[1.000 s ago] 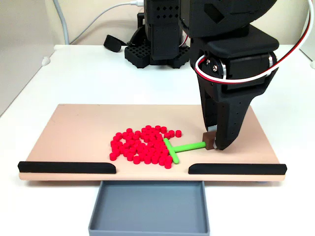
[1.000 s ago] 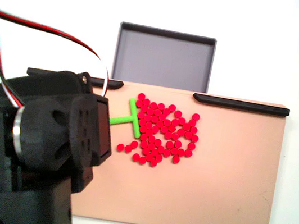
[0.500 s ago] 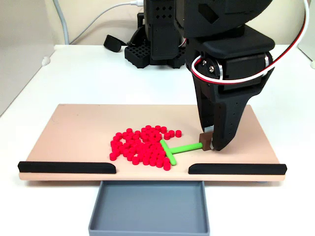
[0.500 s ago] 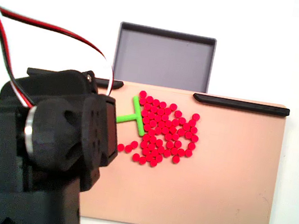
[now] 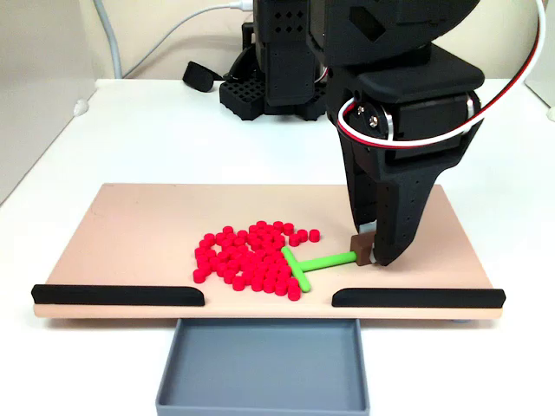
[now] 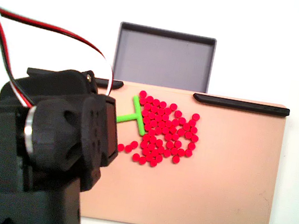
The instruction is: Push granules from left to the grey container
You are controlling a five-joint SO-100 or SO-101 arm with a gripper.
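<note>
Fixed view, tool (image 5: pixel 371 251) clamping green stick's (image 5: pixel 316 262) brown end, stick's handle (image 6: pixel 123 117) visible, granules (image 5: pixel 251 258) bunched.

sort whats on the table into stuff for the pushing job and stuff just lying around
For the job:
- granules
- grey container
- green T-shaped stick, held by the claw
- beige board
- black strips

Lying about:
- white cable
- small black part on the table near the arm's base

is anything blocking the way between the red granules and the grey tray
Nothing visible does. The granules lie on the beige board just behind the gap between the two black strips, and the grey container sits right below that gap. The green T-stick touches the cluster's right side, its near end right by the gap.
</note>
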